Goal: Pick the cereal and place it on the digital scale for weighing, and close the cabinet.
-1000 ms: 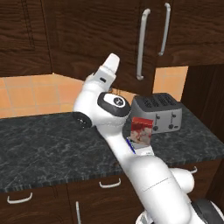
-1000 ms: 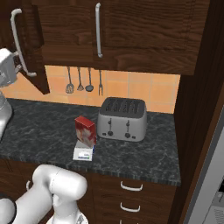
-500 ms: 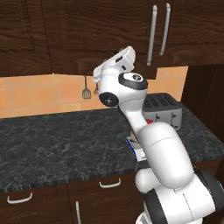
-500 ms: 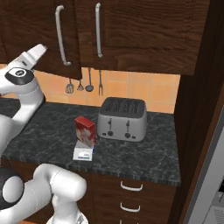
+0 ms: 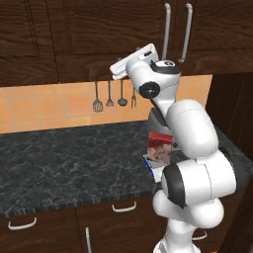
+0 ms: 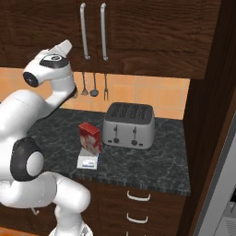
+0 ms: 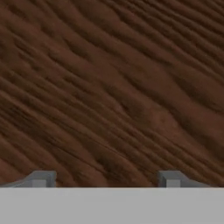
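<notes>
The left base view is looking forward and down from behind the white arm's left side, taking in the dark speckled stone counter (image 5: pixel 64 163) and the dark brown wood wall cabinet (image 5: pixel 99 34). The right base view is facing the same counter (image 6: pixel 152 161) and cabinet (image 6: pixel 143 32) from the arm's right. The hand view is pressing very close to dark wood grain (image 7: pixel 113 87), facing it squarely.

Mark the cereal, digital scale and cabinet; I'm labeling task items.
cereal (image 6: pixel 90 137), right base view, front face.
digital scale (image 6: pixel 86 162), right base view, top pad.
cabinet (image 6: pixel 138 32), right base view, right door panel.
</notes>
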